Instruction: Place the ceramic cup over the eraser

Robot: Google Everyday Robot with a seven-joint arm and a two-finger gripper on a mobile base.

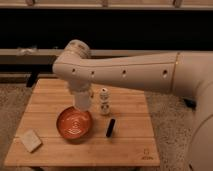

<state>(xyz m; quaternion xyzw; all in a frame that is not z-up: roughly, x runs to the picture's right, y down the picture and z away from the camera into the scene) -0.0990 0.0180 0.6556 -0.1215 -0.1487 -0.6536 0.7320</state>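
Note:
My gripper [82,94] hangs from the wrist over the back left of the wooden table [131,146]. It is shut on the off-white ceramic cup [82,102], which it holds just above the far rim of the orange bowl. The cup merges with the gripper, so its exact pose is hard to tell. The slim black eraser [110,127] lies on the table to the right of the bowl. It is to the right of the cup and nearer the front, and it is apart from it and uncovered.
An orange bowl [74,124] sits left of centre. A small white shaker-like figure [104,101] stands just right of the gripper. A pale beige block [31,140] lies at the front left corner. A dark wall and ledge run behind the table.

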